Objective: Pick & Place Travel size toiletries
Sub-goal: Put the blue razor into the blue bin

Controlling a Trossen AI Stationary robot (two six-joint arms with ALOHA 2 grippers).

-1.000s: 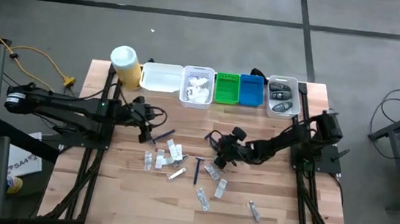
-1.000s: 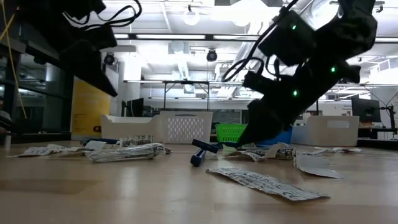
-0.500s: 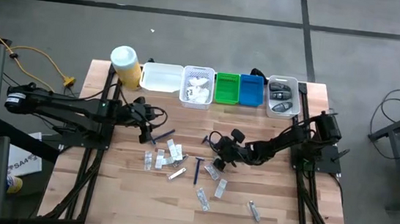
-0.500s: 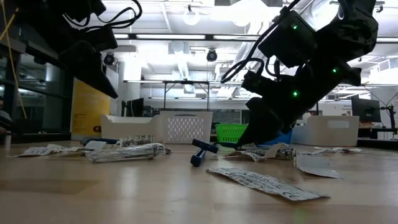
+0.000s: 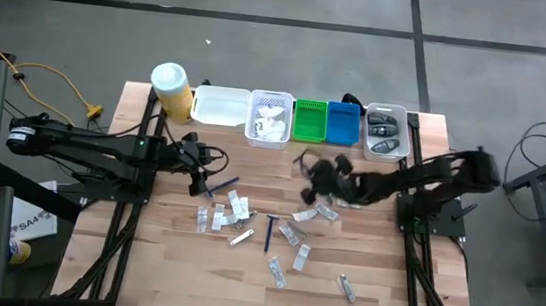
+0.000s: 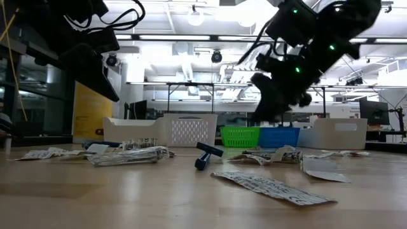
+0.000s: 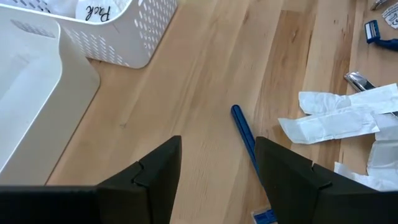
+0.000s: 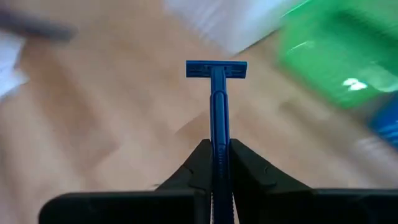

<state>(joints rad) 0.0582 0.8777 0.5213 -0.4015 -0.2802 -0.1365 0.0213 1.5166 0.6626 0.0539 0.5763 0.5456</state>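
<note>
Our right tool (image 8: 216, 163) is pinched tight on a blue razor (image 8: 216, 99). In the right wrist view the razor's handle sits between the two dark fingers (image 8: 196, 167) and its flat head sticks out past the tips. From above, our right tool (image 5: 317, 173) is up off the wooden surface (image 5: 381, 284), close to the green bin (image 5: 309, 120) and the blue bin (image 5: 343, 123).

Our left tool (image 7: 214, 165) is partly wide and holds nothing. It hangs over another blue razor (image 7: 247, 135), which lies flat on the surface between the two fingers. White sachets (image 7: 339, 115) lie just beside that razor. A white basket (image 7: 118, 31) and a white tray (image 7: 28, 93) are near it too.

From above, more sachets (image 5: 236, 208) and one more blue razor (image 5: 268, 233) are spread over the middle of the surface. A clear sachet (image 5: 346, 287) lies apart, closer to the front edge. Along the back edge stand a yellow can (image 5: 171, 91), the white tray (image 5: 219, 107), the white basket (image 5: 269, 118), the two coloured bins and a clear bin (image 5: 388, 132) with dark things in it.

In the low view a long sachet (image 6: 272, 187) lies closest to the camera.
</note>
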